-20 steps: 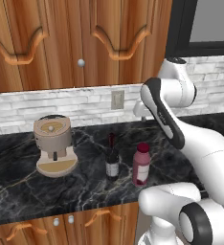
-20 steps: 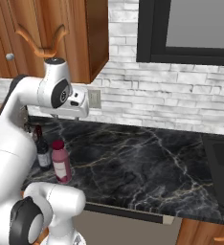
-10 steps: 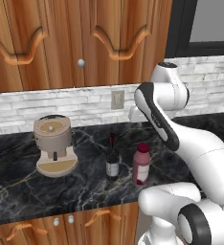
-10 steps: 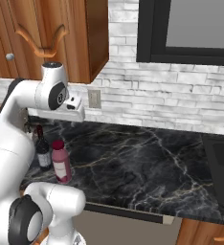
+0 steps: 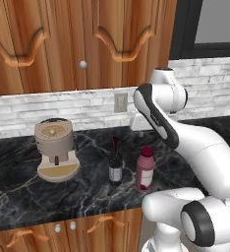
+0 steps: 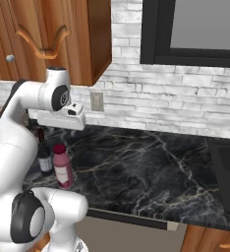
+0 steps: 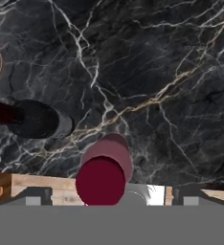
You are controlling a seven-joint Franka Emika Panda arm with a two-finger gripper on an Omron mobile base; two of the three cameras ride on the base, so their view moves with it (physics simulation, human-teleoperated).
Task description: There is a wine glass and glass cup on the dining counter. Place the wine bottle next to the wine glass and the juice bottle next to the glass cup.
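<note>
A white robot arm's gripper (image 6: 58, 119) hovers with jaws spread wide and empty above the juice bottle (image 5: 145, 168), which stands just beside the wine bottle (image 5: 115, 164) on a black marble worktop (image 5: 18, 192), likely needing to descend and grasp one.

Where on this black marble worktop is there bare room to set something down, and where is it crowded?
The broad bare stretch lies right of the juice bottle on the worktop, running to the dark edge at far right. A smaller free patch sits between the coffee machine and the wine bottle. It is crowded where both bottles stand close together under the open gripper.
</note>
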